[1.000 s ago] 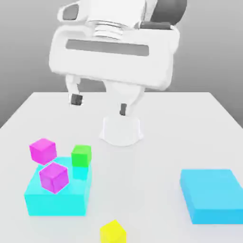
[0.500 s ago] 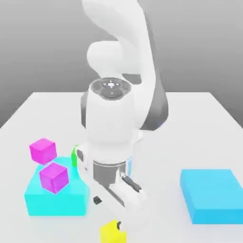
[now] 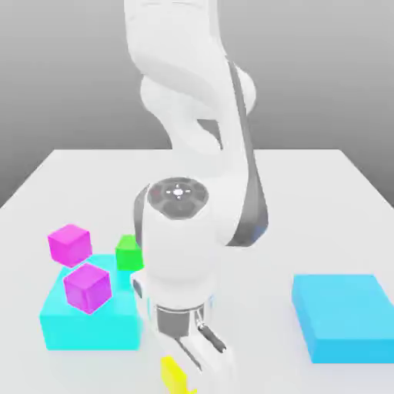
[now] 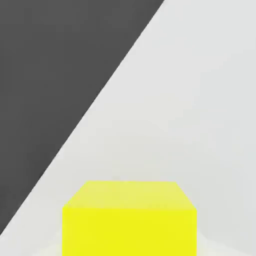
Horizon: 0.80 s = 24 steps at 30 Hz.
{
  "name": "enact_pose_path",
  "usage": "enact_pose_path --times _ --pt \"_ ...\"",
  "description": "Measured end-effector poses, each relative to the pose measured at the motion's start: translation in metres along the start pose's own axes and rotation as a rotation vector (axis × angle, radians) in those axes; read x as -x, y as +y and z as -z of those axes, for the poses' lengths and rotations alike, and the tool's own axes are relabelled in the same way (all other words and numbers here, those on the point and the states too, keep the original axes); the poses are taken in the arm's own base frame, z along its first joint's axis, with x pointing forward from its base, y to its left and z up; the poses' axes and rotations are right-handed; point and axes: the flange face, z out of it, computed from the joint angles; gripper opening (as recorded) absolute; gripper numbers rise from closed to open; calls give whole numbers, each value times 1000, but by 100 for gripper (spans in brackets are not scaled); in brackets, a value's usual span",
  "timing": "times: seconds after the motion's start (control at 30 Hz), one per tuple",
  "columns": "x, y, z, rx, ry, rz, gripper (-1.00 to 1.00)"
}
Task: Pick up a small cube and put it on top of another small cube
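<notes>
At the exterior view's left, a pink cube, a purple cube on a cyan block and a green cube are sitting. Centre-front, the gripper is reaching straight down w/ the yellow cube directly under it; jaws are pinching shut, apparently on that cube. Stack targets are lying up-left of it.

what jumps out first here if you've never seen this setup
The big white arm dominates the middle of the exterior view, bent low over the table's near edge, where its hand hides all but a sliver of a small yellow cube. That cube looms close in the hand view. On the exterior view's left, a magenta cube sits on a cyan block.
</notes>
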Motion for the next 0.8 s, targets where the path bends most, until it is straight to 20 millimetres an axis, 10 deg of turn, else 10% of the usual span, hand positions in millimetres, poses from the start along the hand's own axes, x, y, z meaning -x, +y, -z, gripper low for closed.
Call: enact_pose_path --times 0.5,0.67,0.7,0.8 --pt "-163 71 130 3 10 -829 -100" --pt "-172 79 86 0 -1 -893 -100" --pt "-172 79 78 0 -2 -893 100" --pt "-172 79 78 0 -2 -893 100"
